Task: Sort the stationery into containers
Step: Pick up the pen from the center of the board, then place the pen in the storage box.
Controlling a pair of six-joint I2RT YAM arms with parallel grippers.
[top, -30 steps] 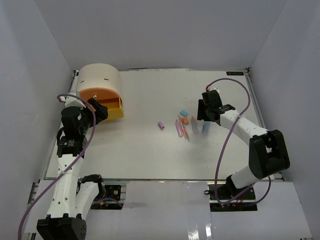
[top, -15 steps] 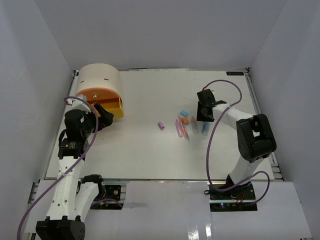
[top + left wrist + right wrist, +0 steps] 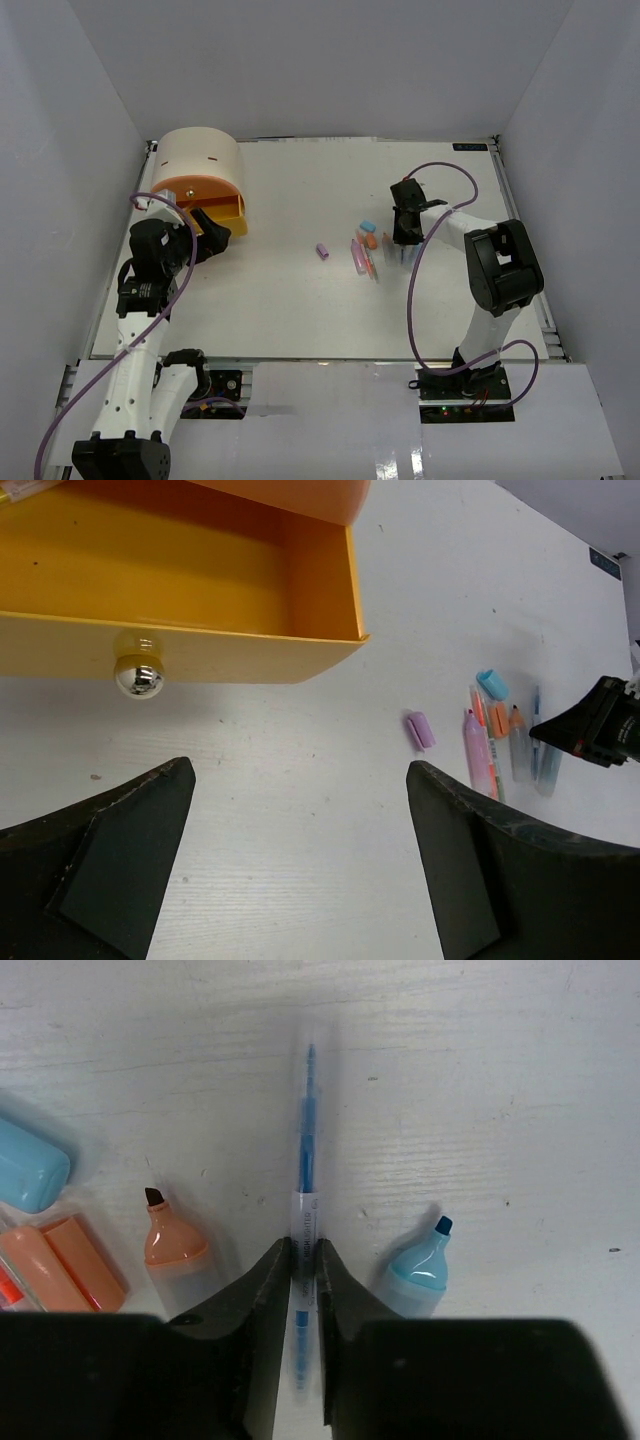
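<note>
The stationery (image 3: pixel 370 245) lies in a loose cluster right of the table's middle, with a purple block (image 3: pixel 323 251) a little to its left. My right gripper (image 3: pixel 304 1250) points down into the cluster, shut on a thin blue pen (image 3: pixel 305 1150) that lies flat on the table. An orange highlighter (image 3: pixel 170 1250) lies to the left of the pen and a blue highlighter (image 3: pixel 420 1270) to the right. The beige cabinet (image 3: pixel 200 160) stands at the back left with its orange drawer (image 3: pixel 200 580) pulled out. My left gripper (image 3: pixel 300 780) hangs open in front of the drawer, holding nothing.
The drawer's round knob (image 3: pixel 139 676) shows just ahead of the left fingers. A light blue cap (image 3: pixel 25 1165) and an orange block (image 3: pixel 65 1260) lie at the cluster's left. White walls enclose the table on three sides.
My right gripper has come down into the cluster and its jaws have closed onto the thin blue pen. The left arm has drawn back slightly from the drawer, jaws still wide.
</note>
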